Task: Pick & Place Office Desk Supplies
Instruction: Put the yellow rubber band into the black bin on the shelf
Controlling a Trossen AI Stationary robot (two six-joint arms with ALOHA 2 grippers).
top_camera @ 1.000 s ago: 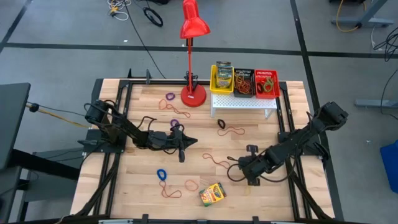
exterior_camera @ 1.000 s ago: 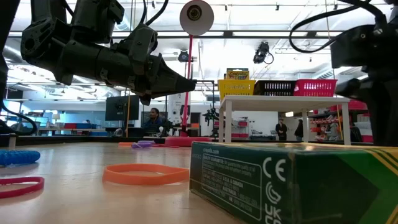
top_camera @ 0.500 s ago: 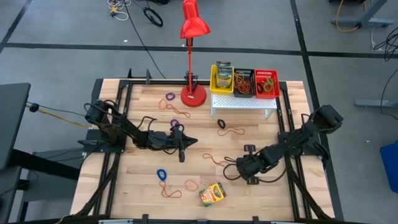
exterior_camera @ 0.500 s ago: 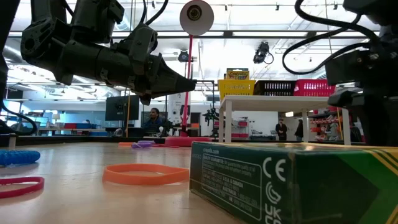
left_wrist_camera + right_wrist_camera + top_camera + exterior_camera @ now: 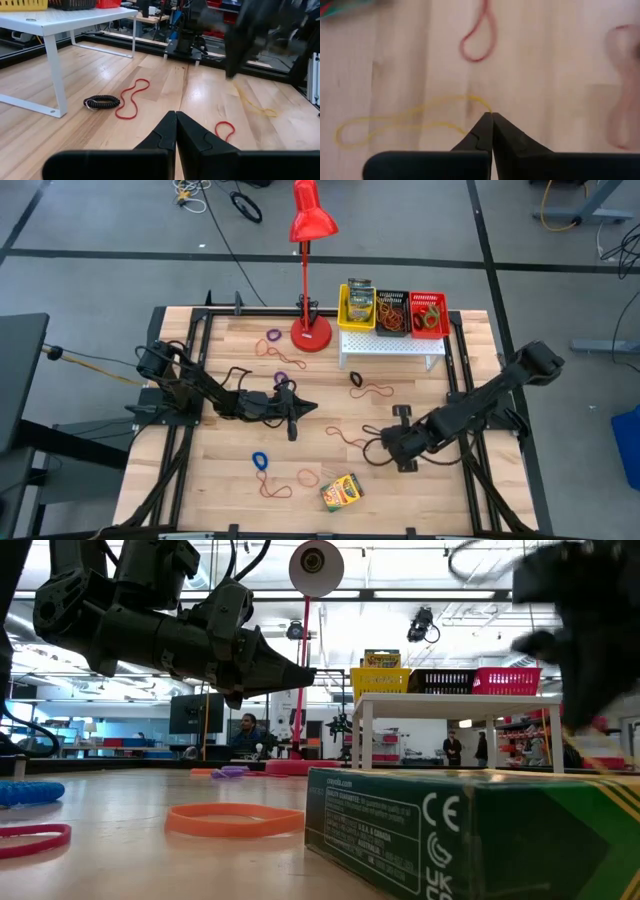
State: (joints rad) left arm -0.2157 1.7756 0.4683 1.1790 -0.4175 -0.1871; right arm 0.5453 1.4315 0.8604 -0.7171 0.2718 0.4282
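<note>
My right gripper (image 5: pixel 491 116) hangs over the table's right middle (image 5: pixel 393 450), pointing steeply down and shut on a thin yellow rubber band (image 5: pixel 405 122). The left wrist view shows that band (image 5: pixel 256 102) trailing below it. My left gripper (image 5: pixel 175 117) is shut on nothing and hovers level over the table's middle (image 5: pixel 312 408). A yellow-and-green crayon box (image 5: pixel 341 492) lies flat near the front edge. Loose bands lie on the wood: blue (image 5: pixel 260 461), orange (image 5: pixel 308 477), red (image 5: pixel 375 391), purple (image 5: pixel 273 336). My right gripper pinches one end of the yellow band's loop (image 5: pixel 485 107) between its two fingertips, coming from above and pointing down. The band trails slack away from the fingers. Its far end (image 5: pixel 342 135) looks to be down on the wood.
A white perforated stand (image 5: pixel 392 348) at the far edge carries yellow (image 5: pixel 357 307), black (image 5: pixel 392 313) and red (image 5: pixel 429 314) baskets. The tall red lamp (image 5: pixel 311 330) stands beside it. A black coiled band (image 5: pixel 356 379) lies in front of the stand.
My right gripper has risen from the table, moving fast enough to blur. The yellow band now trails below its fingers, one end drawn up and the other end still low.
</note>
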